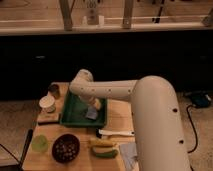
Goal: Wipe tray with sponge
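Where gripper meets sponge, tray, indistinct

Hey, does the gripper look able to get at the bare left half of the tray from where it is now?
Probably yes. The gripper is down inside the green tray at the sponge, right of centre, and nothing lies on the tray floor to its left.

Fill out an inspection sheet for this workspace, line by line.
Surface: wooden table, crowded.
Job's things: green tray on the table; blue-grey sponge inside it, at its right end.
Clutter: white cup, brown cup, dark bowl, green disc, banana, white utensil.
Grippers: gripper down in the tray, just above the sponge.
Cables: black cable on the floor at right.
Surroundings: dark counter front, window frame above.
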Robot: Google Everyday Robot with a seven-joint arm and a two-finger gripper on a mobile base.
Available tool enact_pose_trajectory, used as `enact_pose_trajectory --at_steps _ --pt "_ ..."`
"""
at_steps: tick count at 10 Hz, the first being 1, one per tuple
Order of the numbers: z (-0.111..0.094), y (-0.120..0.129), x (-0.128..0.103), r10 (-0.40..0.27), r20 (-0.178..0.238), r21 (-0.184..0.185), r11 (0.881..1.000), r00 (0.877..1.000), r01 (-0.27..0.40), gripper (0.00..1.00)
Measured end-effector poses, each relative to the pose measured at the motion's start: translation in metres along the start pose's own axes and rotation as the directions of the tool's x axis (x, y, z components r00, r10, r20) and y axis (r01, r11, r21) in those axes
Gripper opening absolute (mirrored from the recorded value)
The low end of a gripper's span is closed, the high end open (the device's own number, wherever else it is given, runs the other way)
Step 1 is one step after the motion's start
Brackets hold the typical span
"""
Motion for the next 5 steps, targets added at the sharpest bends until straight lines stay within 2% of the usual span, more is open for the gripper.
enact_pose_trajectory --at_steps 1,3,5 --pt "0.000 0.001 -0.003 -0.010 0.000 -0.001 1.000 1.000 0.010 0.03" --pt "-0.002 0.000 0.002 -0.012 0.010 0.027 1.000 1.000 0.012 0.03" --pt "-0.005 -0.010 0.014 -0.021 0.021 0.074 0.997 1.000 0.019 0.03"
